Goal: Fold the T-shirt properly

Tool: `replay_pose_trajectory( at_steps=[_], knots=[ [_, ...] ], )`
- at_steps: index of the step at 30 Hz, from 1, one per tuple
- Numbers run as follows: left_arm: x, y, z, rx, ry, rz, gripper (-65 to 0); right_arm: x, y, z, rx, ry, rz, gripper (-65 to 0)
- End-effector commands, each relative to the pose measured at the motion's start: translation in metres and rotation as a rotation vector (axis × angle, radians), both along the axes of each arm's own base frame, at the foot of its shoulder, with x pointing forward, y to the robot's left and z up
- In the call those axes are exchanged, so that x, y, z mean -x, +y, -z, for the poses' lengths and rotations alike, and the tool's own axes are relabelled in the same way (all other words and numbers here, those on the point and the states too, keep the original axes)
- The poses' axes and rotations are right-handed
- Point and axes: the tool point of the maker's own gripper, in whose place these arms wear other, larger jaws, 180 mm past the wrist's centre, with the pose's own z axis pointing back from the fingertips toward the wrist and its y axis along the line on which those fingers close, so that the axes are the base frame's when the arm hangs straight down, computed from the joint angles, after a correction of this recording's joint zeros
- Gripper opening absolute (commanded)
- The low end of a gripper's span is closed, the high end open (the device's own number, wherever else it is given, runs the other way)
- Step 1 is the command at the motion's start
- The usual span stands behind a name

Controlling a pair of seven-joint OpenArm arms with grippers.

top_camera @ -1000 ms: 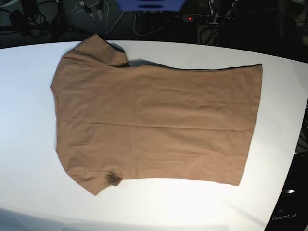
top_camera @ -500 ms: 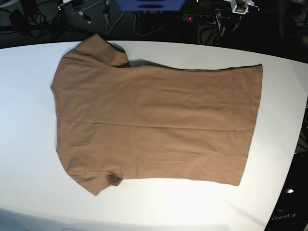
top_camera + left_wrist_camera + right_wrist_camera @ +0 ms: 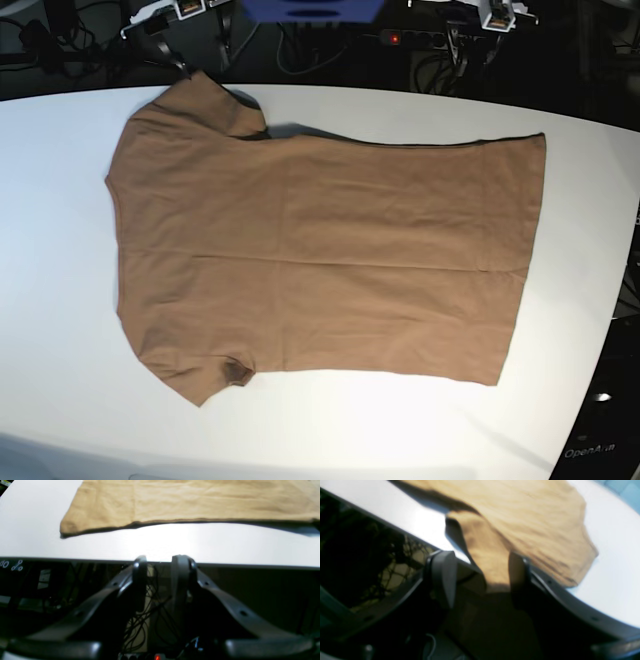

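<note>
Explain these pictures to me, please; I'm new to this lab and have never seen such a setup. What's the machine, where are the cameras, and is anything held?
It is a robot with two arms, each ending in a two-fingered hand, and its job is to fold the T-shirt.

The base view looks down on the whole white table. The tan T-shirt lies spread flat on it, sleeves toward that view's left.

The other two pictures come from cameras on the wrists. The left hand sits at the table's edge, short of the shirt's long side, fingers a little apart with nothing between them. The right hand is open near one sleeve, which shows between its fingers; whether it touches the cloth I cannot tell.

Nothing is held.
</note>
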Motion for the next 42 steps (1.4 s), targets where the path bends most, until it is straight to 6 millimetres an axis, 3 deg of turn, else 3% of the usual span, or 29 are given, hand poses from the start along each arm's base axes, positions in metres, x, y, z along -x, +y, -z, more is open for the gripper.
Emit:
replay_pose_trajectory(
  at_steps=[1,8,16,42],
  knots=[
    [0.003,0.001,-0.007,-0.003,-0.021,0.0,-48.2,-0.001,-0.003,-0.006,0.001,-0.025,-0.007,-31.3],
    [0.001,-0.001,-0.002,-0.001,0.023,0.002,-48.2,-0.011,-0.008,-0.002,0.021,-0.022,-0.008,-31.3],
    [-0.006,-0.003,-0.009,0.004,0.005,0.005,-48.2,-0.001,-0.016,0.018,0.034,0.036,-0.007,-31.3],
    [-0.013,-0.003,-0.01,0.005,-0.013,0.003,-48.2,-0.011,-0.027,0.017,0.056,0.018,0.017,-32.1]
  ],
)
